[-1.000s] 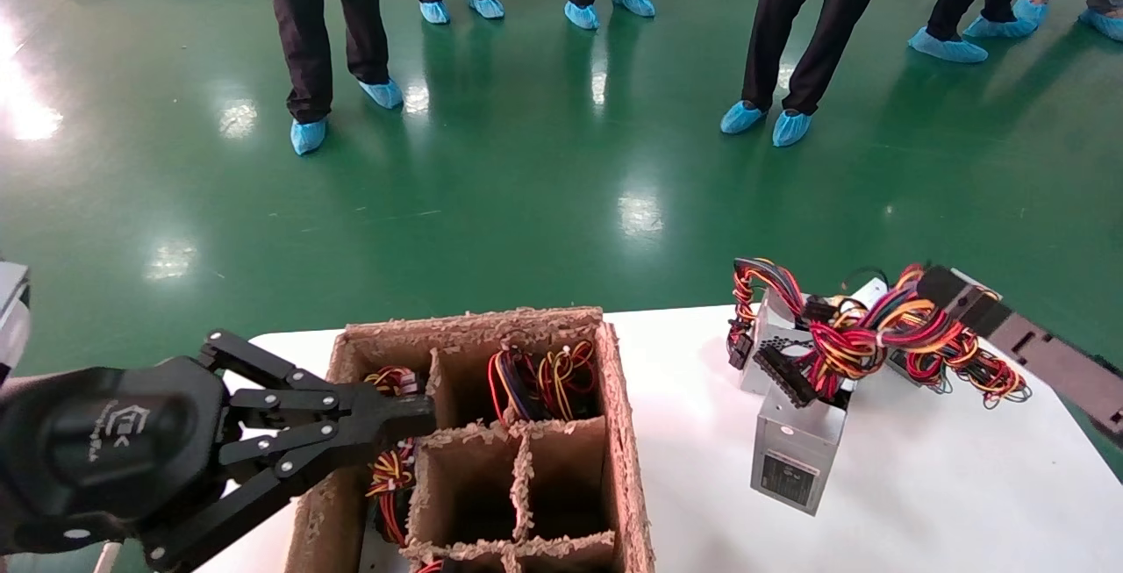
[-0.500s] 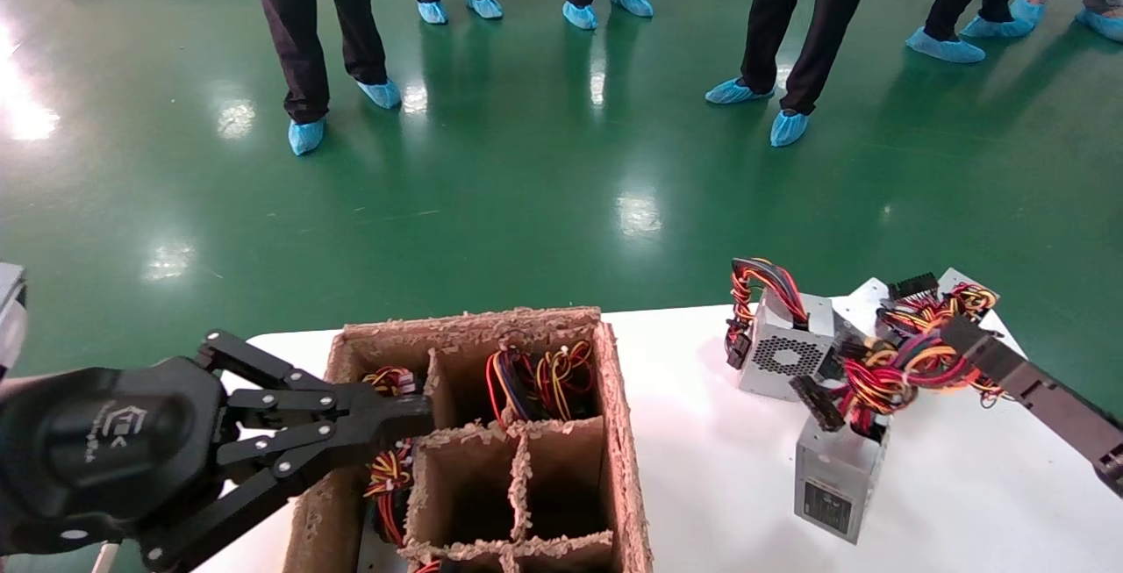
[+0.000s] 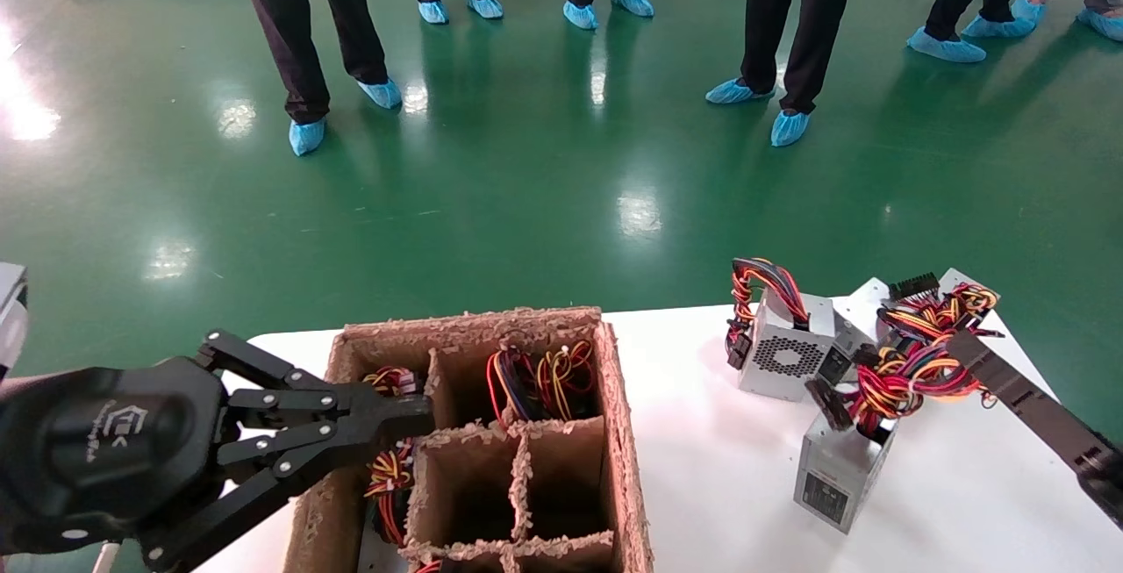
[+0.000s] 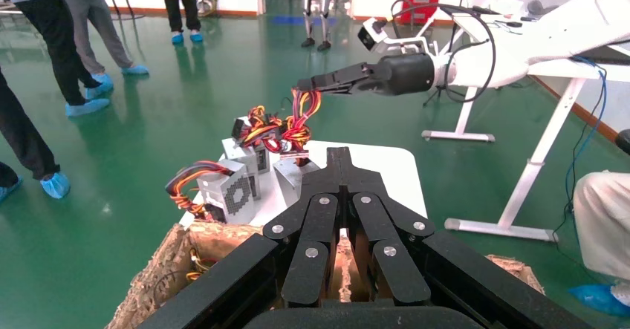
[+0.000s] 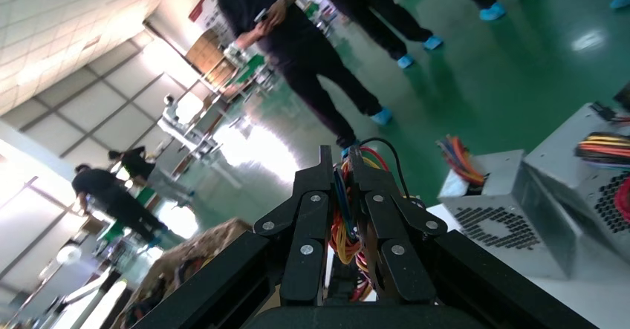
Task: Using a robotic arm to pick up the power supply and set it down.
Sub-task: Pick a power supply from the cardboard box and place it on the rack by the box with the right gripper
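Silver sheet metal and a fat bundle of red, yellow, orange and black wires: that is the small boxy power supply (image 3: 838, 468) I am moving. It hangs by its wires to the right of the brown pulp-cardboard divider crate (image 3: 614, 433), low over the white table (image 3: 719, 468); I cannot tell whether its lower corner already touches.

My right gripper (image 3: 952, 347), a black linkage two-finger claw on the long white arm, has its fingers clamped on the wire bundle (image 3: 904, 376), not on the casing; the right wrist view shows coloured wires pinched between the shut fingers (image 5: 321, 173). So the box dangles tilted below the grip.

I judge the casing heavy for its size and rigid, with smooth faces that would slip in the claw. The wires are soft and flexible, easy to pinch, but they let the box swing and twist. Gripping close to where the bundle leaves the casing should cut the sway; the black plugs (image 3: 825, 404) are poor holds.

Two more silver supplies sit farther right of the crate: one with a honeycomb vent (image 3: 785, 354), another behind it (image 3: 947, 288). A swing could knock them.

My left gripper (image 3: 399, 415) waits at the crate's left side, fingers closed on nothing, tips over a compartment holding wires.
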You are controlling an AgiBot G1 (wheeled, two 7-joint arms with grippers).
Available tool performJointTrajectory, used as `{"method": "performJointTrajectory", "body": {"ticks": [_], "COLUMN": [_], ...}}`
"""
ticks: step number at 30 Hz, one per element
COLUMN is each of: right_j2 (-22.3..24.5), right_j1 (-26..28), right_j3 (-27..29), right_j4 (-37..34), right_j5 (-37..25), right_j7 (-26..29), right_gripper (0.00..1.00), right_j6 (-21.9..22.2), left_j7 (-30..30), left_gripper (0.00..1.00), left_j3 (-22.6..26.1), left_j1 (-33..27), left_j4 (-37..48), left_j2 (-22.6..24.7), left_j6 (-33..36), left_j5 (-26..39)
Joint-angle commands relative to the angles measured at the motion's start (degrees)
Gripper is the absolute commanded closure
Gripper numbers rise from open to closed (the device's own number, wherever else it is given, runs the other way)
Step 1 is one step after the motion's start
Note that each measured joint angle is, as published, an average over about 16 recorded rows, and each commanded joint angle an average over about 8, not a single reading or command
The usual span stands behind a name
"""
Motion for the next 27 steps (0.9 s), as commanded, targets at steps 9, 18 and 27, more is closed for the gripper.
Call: {"method": "performJointTrajectory", "body": {"ticks": [9,18,27], "right_j2": [-4.3,-7.7,-10.0], "right_j1": [4.1,9.1,13.6], "right_j3": [-0.9,-2.9,-4.1], "right_j4": [-1.8,-5.1,-9.1], "right_j5": [-0.3,-2.4,-3.7], "right_j7": [-1.2,-1.0,-0.4], "right_gripper": [1.0,1.0,1.0], "right_j6": [4.0,5.0,4.3], "left_j7": [0.0,0.0,0.0], "left_gripper": [1.0,1.0,1.0], "left_j3": [0.0,0.0,0.0], "left_j1": [0.0,0.0,0.0], "left_j4": [0.0,0.0,0.0], "left_j2": [0.0,0.0,0.0], "left_j6": [0.0,0.0,0.0], "left_j5": [0.0,0.0,0.0]}}
